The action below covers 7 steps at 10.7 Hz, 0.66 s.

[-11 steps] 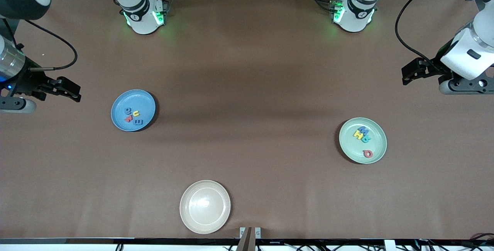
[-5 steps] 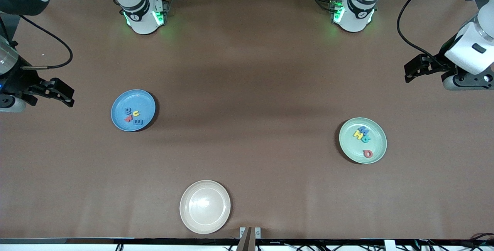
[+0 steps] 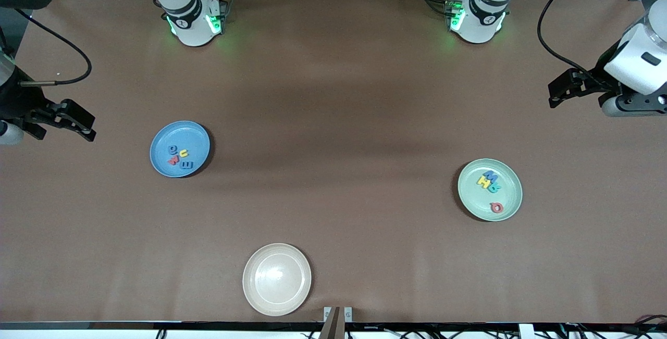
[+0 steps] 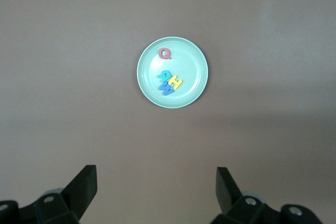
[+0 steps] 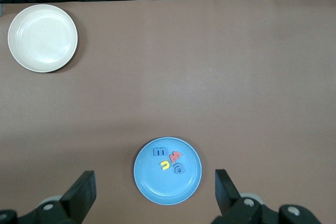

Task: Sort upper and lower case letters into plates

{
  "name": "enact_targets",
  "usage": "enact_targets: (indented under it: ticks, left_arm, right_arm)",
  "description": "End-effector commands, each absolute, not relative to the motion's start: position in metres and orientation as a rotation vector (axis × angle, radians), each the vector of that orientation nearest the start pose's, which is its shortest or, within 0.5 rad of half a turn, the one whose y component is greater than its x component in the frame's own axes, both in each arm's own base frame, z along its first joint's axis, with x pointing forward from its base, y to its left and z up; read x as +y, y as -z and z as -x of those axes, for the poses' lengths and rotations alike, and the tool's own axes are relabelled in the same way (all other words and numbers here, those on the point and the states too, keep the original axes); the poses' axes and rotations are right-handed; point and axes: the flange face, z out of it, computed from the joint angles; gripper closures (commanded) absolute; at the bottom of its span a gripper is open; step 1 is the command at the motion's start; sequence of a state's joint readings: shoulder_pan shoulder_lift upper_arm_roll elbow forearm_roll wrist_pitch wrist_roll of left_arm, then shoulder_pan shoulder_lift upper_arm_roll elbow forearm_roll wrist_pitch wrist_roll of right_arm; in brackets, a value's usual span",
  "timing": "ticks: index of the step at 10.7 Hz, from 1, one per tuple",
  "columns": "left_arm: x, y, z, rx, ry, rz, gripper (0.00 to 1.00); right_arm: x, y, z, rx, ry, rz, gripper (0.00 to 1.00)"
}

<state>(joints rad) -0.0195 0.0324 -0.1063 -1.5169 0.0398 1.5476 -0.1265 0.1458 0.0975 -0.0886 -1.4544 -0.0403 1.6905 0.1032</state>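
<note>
The brown table [image 3: 333,94] fills the front view, with both arm bases along its edge farthest from the front camera. The left arm [image 3: 638,63] is raised over its own end of the table, and the left gripper [image 3: 556,91] hangs there with its fingers [image 4: 84,184] spread wide apart and nothing between them. The right arm [image 3: 10,94] is up over its own end of the table, and the right gripper [image 3: 86,126] is likewise spread wide with nothing in it, its fingers [image 5: 81,192] standing well apart.

Three plates lie on the table, all well apart from one another. The cream plate [image 3: 276,279] sits nearest the front camera, roughly midway along the table, with nothing in it. The blue plate [image 3: 180,149] lies toward the right arm's end, and the green plate [image 3: 490,189] toward the left arm's end.

The letters are all in the two coloured plates. In the blue plate, four small letters [image 3: 180,158] sit close together: two dark blue, one yellow, one red. In the green plate, a blue, a yellow and a teal letter form a tight cluster [image 3: 490,180] that touches or overlaps, and a red Q [image 3: 496,207] lies apart from them, nearer the front camera, close to the rim.
</note>
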Motion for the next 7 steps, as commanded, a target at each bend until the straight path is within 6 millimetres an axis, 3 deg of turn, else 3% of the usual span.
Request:
enact_targets:
  ticks: [1, 7]
  left_arm:
    - [-0.063, -0.634, -0.555, -0.010, 0.019, 3.120, 0.00]
    - [-0.065, -0.638, -0.555, -0.008, 0.026, 3.132, 0.00]
  right_arm:
    - [0.028, -0.638, -0.584, 0.070, 0.212, 3.145, 0.00]
    - [0.023, -0.624, -0.585, 0.092, 0.144, 3.161, 0.00]
